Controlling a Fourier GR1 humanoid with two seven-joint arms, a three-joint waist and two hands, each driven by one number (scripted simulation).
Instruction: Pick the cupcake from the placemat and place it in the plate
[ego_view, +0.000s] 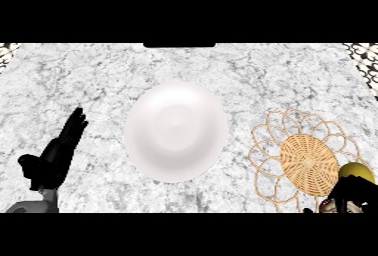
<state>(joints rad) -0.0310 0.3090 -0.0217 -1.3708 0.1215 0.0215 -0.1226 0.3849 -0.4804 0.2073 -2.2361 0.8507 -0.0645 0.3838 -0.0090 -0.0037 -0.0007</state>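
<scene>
Right hand (353, 194) curls round cupcake (356, 172) on marble counter (96, 75).

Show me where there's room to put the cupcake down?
The white plate is bare. Bare counter lies beyond it, and between it and the open left hand. It is crowded at the placemat's near corner, where the right hand curls round the cupcake.

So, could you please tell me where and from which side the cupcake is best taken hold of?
Probably round its lower sides, from the right: the cupcake sits at the placemat's right edge, and the right hand is already against its lower part, hiding it.
</scene>
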